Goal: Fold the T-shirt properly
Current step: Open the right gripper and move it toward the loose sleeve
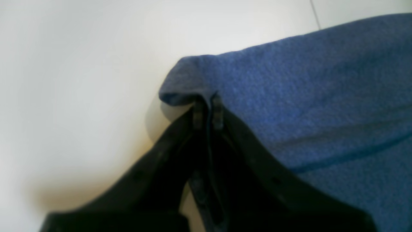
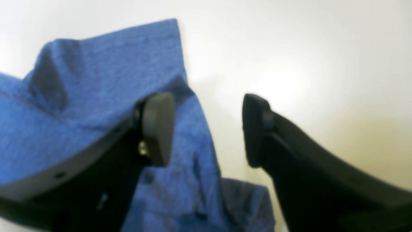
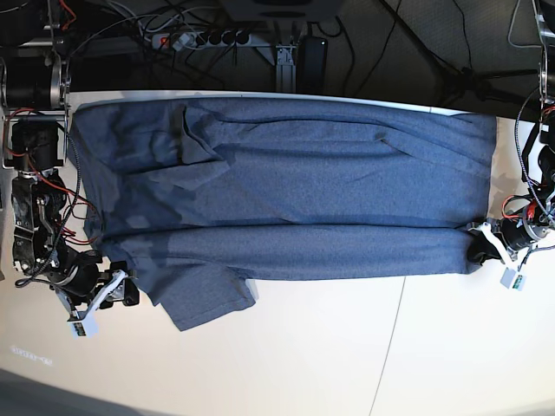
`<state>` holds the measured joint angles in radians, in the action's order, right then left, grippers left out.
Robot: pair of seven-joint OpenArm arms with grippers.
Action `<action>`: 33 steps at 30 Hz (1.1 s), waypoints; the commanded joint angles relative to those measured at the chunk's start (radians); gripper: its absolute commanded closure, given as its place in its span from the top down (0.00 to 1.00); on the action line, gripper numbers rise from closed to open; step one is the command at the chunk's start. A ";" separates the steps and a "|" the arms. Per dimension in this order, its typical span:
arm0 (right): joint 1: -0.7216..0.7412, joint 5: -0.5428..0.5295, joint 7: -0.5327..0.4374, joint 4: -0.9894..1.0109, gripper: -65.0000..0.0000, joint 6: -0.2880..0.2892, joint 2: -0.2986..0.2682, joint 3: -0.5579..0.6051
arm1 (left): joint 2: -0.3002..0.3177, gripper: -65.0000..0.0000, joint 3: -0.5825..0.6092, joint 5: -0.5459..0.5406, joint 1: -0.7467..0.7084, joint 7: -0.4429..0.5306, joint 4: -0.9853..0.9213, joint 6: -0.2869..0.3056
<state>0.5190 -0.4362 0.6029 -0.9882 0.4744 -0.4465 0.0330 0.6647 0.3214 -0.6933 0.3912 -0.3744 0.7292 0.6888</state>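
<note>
The blue-grey T-shirt lies spread across the white table, its near long edge folded over into a band, with a sleeve sticking out toward the front left. My left gripper is at the shirt's right end. In the left wrist view, this gripper is shut on a pinched fold of the T-shirt. My right gripper stands open at the shirt's left end near the sleeve. In the right wrist view, its pads are wide apart with nothing between them, just above the T-shirt.
The white table has a thin seam running front to back. Behind its far edge are a power strip, cables and stands. Arm bases with wiring sit at both table ends.
</note>
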 commanded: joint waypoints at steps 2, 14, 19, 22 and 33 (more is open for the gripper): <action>0.059 0.012 -0.053 0.054 0.53 0.068 0.013 -0.007 | 0.023 0.00 -0.006 -0.002 0.019 0.005 0.010 0.009; 0.299 0.026 -0.070 0.508 0.52 0.069 0.155 -0.007 | 0.023 0.00 -0.006 -0.002 0.019 -0.011 0.010 0.009; 0.303 0.038 -0.060 0.559 0.52 0.071 0.187 -0.007 | 0.023 0.00 -0.006 -0.002 0.019 -0.012 0.010 0.009; 0.303 0.064 -0.060 0.576 0.52 0.072 0.193 -0.007 | 0.023 0.00 -0.006 -0.002 0.019 -0.012 0.010 0.009; 0.299 0.219 -0.058 0.577 0.45 0.071 0.253 -0.007 | 0.023 0.00 -0.006 -0.002 0.019 -0.012 0.010 0.009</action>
<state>0.8009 -0.2222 0.5186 -0.4076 0.4744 -0.1951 0.0261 0.6647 0.3214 -0.6968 0.3912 -0.3855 0.7303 0.6888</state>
